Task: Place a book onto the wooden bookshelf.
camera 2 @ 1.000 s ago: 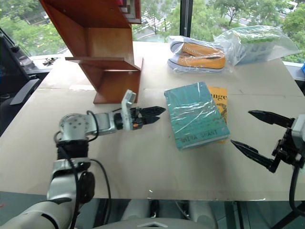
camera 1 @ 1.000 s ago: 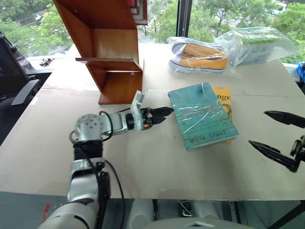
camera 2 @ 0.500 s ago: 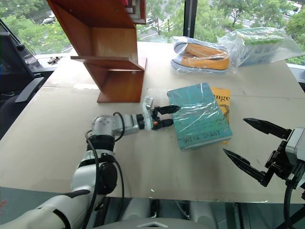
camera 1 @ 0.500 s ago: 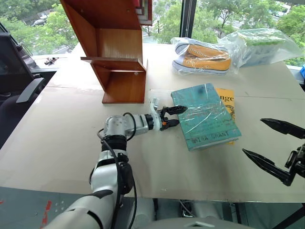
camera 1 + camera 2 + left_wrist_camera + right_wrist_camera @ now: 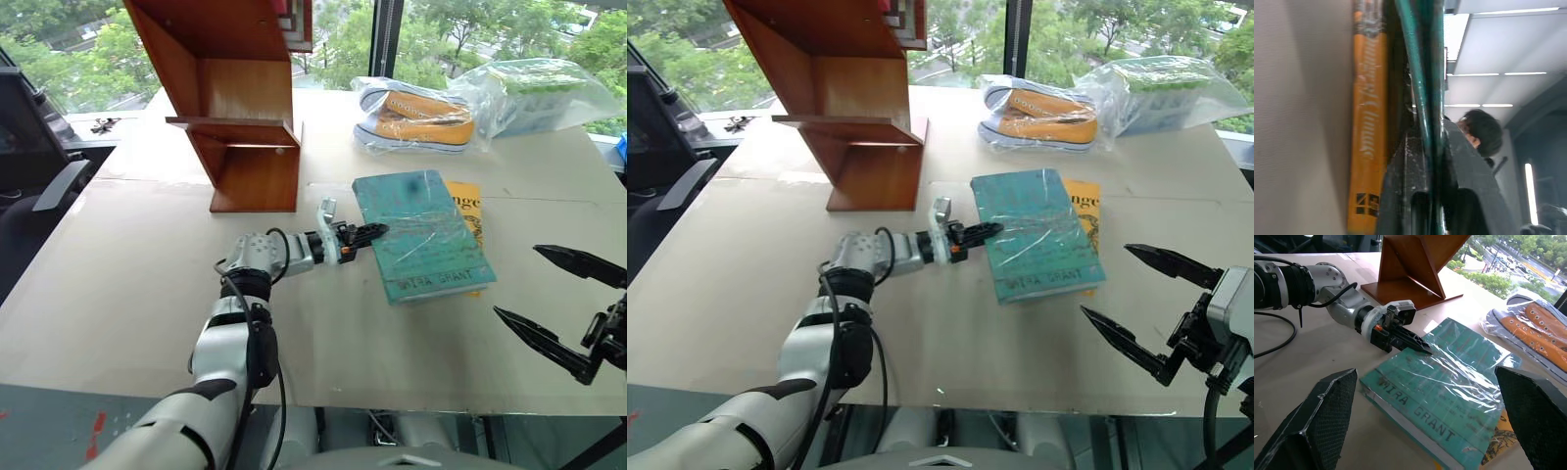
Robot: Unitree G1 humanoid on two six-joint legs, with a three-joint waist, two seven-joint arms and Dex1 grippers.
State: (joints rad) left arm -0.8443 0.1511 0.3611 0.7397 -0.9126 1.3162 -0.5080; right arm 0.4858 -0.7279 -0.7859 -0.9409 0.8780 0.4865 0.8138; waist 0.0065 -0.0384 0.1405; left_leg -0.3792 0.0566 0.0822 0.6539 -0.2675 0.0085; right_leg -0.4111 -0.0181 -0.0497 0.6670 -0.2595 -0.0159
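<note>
The teal-green book [image 5: 423,235] in shiny wrap lies flat on the table, on top of a yellow-orange book [image 5: 466,200]. My left gripper [image 5: 370,232] reaches in level from the left and is shut on the teal book's left edge; the right wrist view shows its upper finger lying on the cover [image 5: 1449,387]. In the left wrist view the teal edge [image 5: 1425,73] runs between the two fingers [image 5: 1405,181]. My right gripper [image 5: 517,281] hangs open to the right of the books, holding nothing. The wooden bookshelf [image 5: 235,108] stands at the back left.
Orange sneakers in a clear bag [image 5: 416,116] and a second plastic bag [image 5: 539,88] lie at the back right. A dark chair [image 5: 39,166] stands off the table's left edge. A person's head [image 5: 1481,129] shows beyond the books.
The left gripper slid a little to the right onto the teal book's edge and closed from open to shut on it. The right gripper stayed open and about in place.
</note>
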